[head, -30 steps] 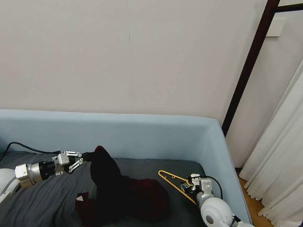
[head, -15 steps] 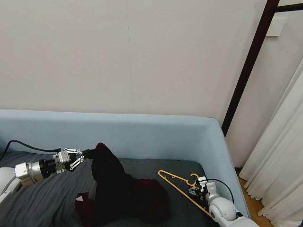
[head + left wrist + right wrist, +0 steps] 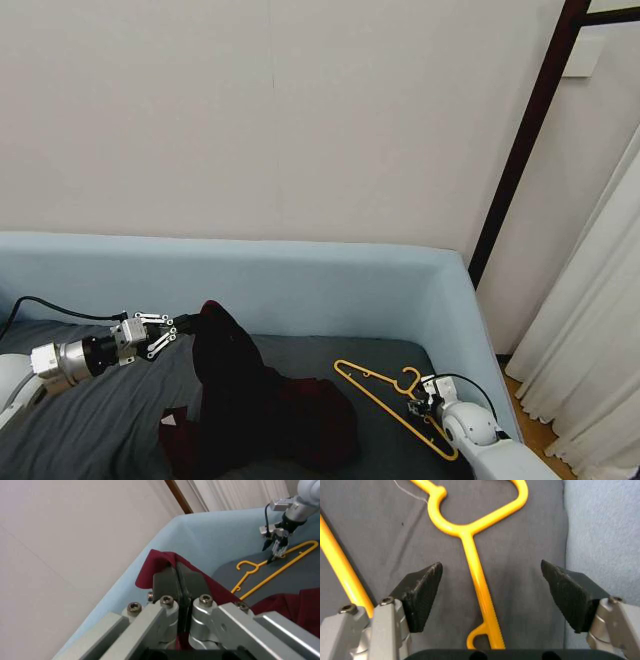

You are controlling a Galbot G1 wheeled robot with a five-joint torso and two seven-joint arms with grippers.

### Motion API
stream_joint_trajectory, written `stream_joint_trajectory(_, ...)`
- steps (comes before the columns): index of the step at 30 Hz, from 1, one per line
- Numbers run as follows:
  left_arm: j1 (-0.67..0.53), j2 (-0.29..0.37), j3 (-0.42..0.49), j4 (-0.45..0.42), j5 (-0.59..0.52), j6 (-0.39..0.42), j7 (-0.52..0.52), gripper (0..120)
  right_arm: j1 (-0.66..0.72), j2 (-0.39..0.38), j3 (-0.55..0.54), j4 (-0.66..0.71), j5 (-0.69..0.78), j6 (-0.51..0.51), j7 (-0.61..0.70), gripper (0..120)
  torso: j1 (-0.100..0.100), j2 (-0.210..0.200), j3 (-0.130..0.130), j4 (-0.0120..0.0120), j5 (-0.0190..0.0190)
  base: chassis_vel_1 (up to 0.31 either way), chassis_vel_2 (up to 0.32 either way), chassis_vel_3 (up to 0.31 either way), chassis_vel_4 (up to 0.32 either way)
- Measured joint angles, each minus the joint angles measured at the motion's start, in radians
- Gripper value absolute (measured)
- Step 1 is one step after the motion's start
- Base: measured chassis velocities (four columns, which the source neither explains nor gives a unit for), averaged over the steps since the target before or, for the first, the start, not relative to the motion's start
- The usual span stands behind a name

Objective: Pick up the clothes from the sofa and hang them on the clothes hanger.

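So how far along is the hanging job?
Done: left hand shut on the dark red garment, one end raised off the sofa. In hand: the open right hand straddles the yellow hanger lying on it. Left: grasping the hanger, hanging the garment.

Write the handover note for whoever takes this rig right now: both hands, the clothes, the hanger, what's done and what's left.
Left hand: shut on the dark red garment, one corner lifted, the rest heaped on the sofa seat.
Right hand: open, astride a bar of the yellow hanger, which lies flat on the seat; not gripped.
Done: garment gripped.
Left: grip the hanger, put the garment on it.
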Motion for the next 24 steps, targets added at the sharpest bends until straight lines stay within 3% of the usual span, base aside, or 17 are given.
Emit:
stream_joint_trajectory(8,0.005,-0.002,-0.006,-0.008,-0.002,0.001,0.002,0,0.010,0.023,0.017,-0.065,-0.077,0.003,-0.053,79,0.000,0.000,0.000,0.0000,0.0000,0.000,0.000,0.000,0.000)
stream_joint_trajectory(13,0.007,0.005,-0.007,-0.007,-0.003,0.002,0.005,0,0.017,0.031,0.034,-0.095,-0.111,0.008,-0.094,64,0.000,0.000,0.000,0.0004,0.0000,0.000,0.000,0.000,0.000)
stream_joint_trajectory(17,0.002,0.009,-0.006,-0.004,-0.006,0.001,0.005,0,0.017,0.031,0.038,-0.102,-0.120,0.008,-0.103,45,0.000,0.000,0.000,0.0003,0.0002,0.000,0.000,0.000,0.000)
stream_joint_trajectory(19,0.001,0.009,-0.005,-0.003,-0.006,0.001,0.004,0,0.016,0.031,0.038,-0.101,-0.120,0.008,-0.103,42,0.000,0.000,0.000,0.0003,0.0001,0.000,0.000,0.000,0.000)
stream_joint_trajectory(22,-0.003,0.008,0.001,-0.002,-0.006,0.000,0.002,0,0.008,0.029,0.038,-0.092,-0.120,0.008,-0.103,27,0.000,0.000,0.000,0.0001,0.0001,0.000,0.000,0.000,0.000)
stream_joint_trajectory(24,-0.003,0.008,0.001,-0.002,-0.006,0.000,0.002,0,0.007,0.028,0.038,-0.091,-0.120,0.009,-0.103,25,0.000,0.000,0.000,0.0001,0.0001,0.000,0.000,0.000,0.000)
